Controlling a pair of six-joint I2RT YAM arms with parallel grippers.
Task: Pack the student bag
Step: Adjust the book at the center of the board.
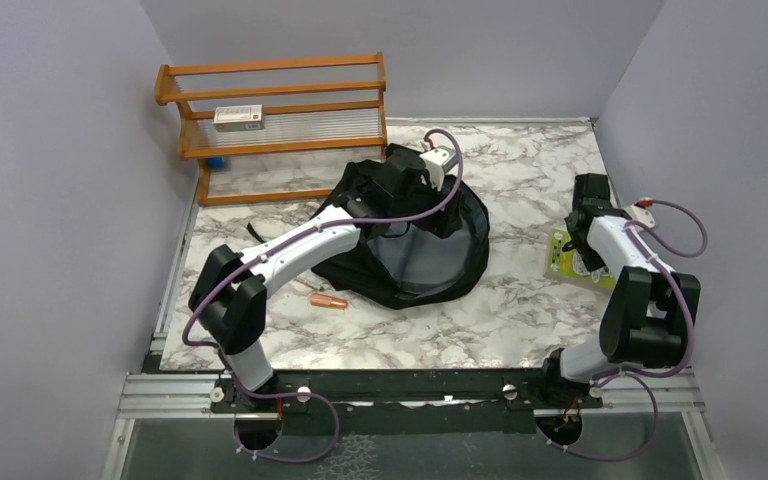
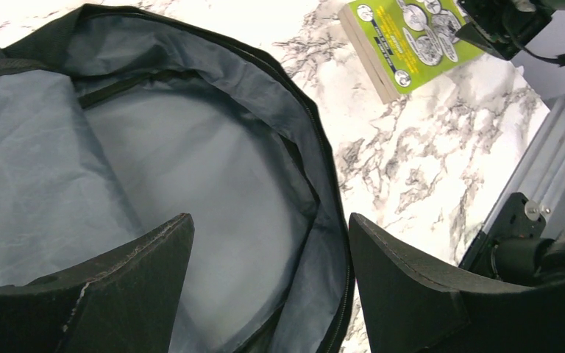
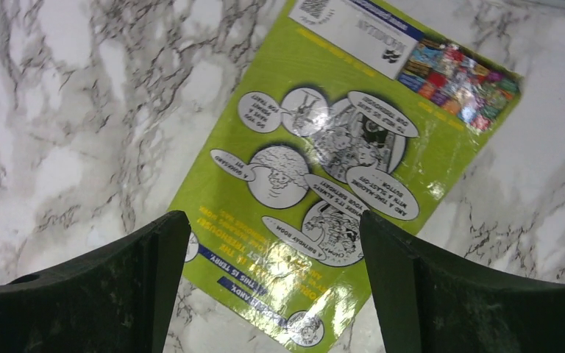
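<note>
The student bag [image 1: 430, 250] lies unzipped mid-table, a black backpack with its grey lining [image 2: 154, 162] showing. My left gripper [image 1: 407, 200] hangs over the bag's mouth. In the left wrist view it [image 2: 271, 220] is open, straddling the bag's zippered rim [image 2: 316, 147] without clamping it. A lime-green book [image 1: 563, 258] with cartoon speech bubbles lies flat on the marble near the right wall. My right gripper [image 1: 582, 225] hovers just above the book [image 3: 338, 169]. It [image 3: 274, 217] is wide open over the book's lower corner, with nothing between the fingers.
A copper-coloured case [image 1: 328, 300] lies on the table left of the bag. A wooden shelf rack [image 1: 280, 150] stands at the back left with a small white box [image 1: 238, 117] on it. Grey walls close in the table on three sides.
</note>
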